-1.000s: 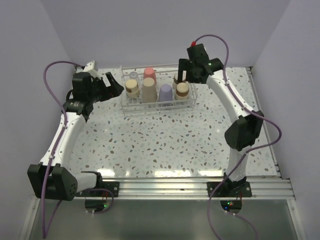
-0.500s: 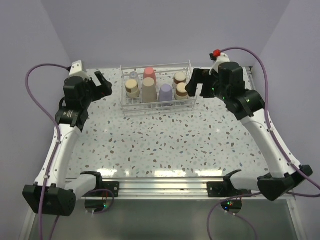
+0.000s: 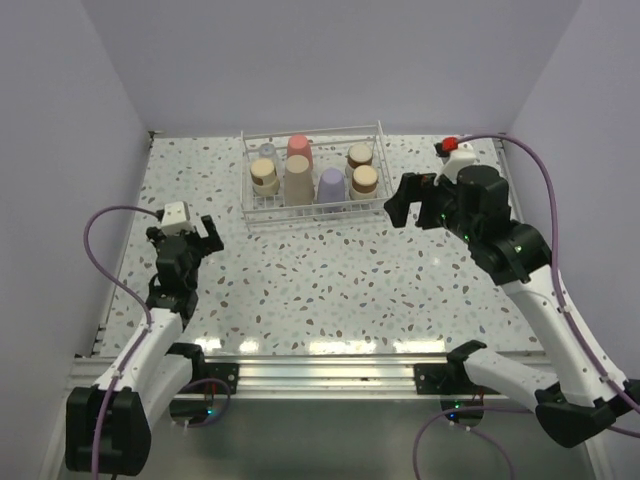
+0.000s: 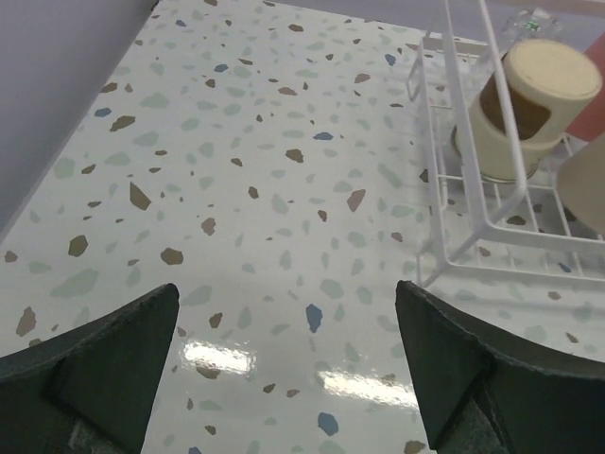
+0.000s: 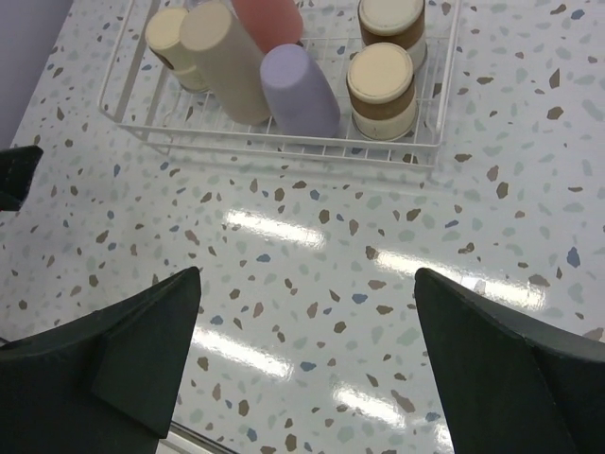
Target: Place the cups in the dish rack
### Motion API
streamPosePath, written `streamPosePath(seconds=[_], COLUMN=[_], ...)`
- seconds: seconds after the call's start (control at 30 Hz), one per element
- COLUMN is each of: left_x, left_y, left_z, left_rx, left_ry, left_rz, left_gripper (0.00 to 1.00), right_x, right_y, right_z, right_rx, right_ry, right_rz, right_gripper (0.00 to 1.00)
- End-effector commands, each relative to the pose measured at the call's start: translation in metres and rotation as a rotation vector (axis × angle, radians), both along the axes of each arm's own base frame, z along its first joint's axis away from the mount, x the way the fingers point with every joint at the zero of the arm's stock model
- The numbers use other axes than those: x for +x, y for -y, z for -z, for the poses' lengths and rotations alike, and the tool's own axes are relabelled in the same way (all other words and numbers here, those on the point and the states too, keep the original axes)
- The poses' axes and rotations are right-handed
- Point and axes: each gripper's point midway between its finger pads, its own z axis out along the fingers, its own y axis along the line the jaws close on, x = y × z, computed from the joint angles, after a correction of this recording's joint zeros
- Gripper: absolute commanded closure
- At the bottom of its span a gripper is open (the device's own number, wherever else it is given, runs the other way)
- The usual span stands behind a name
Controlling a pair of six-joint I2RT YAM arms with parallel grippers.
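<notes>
The left claw (image 3: 186, 238) gapes wide above the speckled desk (image 3: 300, 290), well left of the dish rack (image 3: 312, 214). The rack holds the cups: cream-and-brown cups (image 3: 265, 176), beige cup (image 3: 298, 180), coral cup (image 3: 299, 148), lavender cup (image 3: 331, 185), and perhaps a clear cup (image 3: 265, 151) at its back-left. The right claw (image 3: 416, 203) stands wide, empty, just right of the rack.

I can't read any text, label, brand, number or sign in any of my three views. The cups (image 3: 300, 172) carry no printing I can make out, and nothing is marked on the dish rack (image 3: 312, 212) or the speckled desk (image 3: 330, 280).
</notes>
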Motion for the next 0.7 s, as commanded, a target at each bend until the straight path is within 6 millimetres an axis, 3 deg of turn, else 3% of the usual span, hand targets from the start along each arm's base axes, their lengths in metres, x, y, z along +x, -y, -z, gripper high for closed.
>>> streamPosePath(seconds=[0.0,0.07,0.1,0.17,0.23,0.27,0.3,0.4,0.47,0.53,0.6,0.63,0.67], left_x=[0.010,0.009,0.011,0.012,0.014,0.019,0.024,0.038,0.048,0.049,0.043,0.042,0.043], left_y=[-0.020,-0.018,-0.016,-0.013,-0.013,-0.014,-0.015,-0.009,-0.008,-0.003,0.008,0.012,0.015], left_z=[-0.021,-0.005,0.011,0.019,0.037,0.029,0.039,0.036,0.037,0.033,0.046,0.037,0.046], left_rx=[0.111,0.111,0.105,0.078,0.066,0.067,0.074,0.141,0.173,0.186,0.237,0.242,0.234], left_ry=[0.195,0.221,0.188,0.206,0.168,0.202,0.152,0.160,0.150,0.202,0.211,0.257,0.199], left_rz=[-0.080,-0.067,-0.060,-0.054,-0.059,-0.062,-0.065,-0.014,0.003,0.038,0.118,0.136,0.159], left_gripper=[0.00,0.00,0.00,0.00,0.00,0.00,0.00,0.00,0.00,0.00,0.00,0.00,0.00], right_x=[-0.011,-0.018,-0.020,-0.024,-0.028,-0.028,-0.031,-0.029,-0.027,-0.024,-0.020,-0.020,-0.018], right_y=[0.012,0.014,0.014,0.012,0.006,0.005,-0.001,-0.002,-0.006,-0.009,-0.011,-0.011,-0.011], right_z=[-0.013,-0.025,-0.021,-0.021,-0.008,0.000,0.014,0.037,0.043,0.057,0.067,0.070,0.069], right_rx=[0.007,0.036,0.037,0.052,0.062,0.055,0.056,0.083,0.140,0.172,0.199,0.203,0.198], right_ry=[0.091,0.157,0.157,0.163,0.122,0.101,0.067,-0.006,-0.030,-0.074,-0.123,-0.138,-0.124], right_rz=[0.018,0.009,0.003,-0.016,-0.044,-0.046,-0.084,-0.041,-0.011,0.011,0.049,0.061,0.057], right_gripper=[0.02,0.02,0.02,0.02,0.02,0.02,0.02,0.02,0.02,0.02,0.02,0.02,0.02])
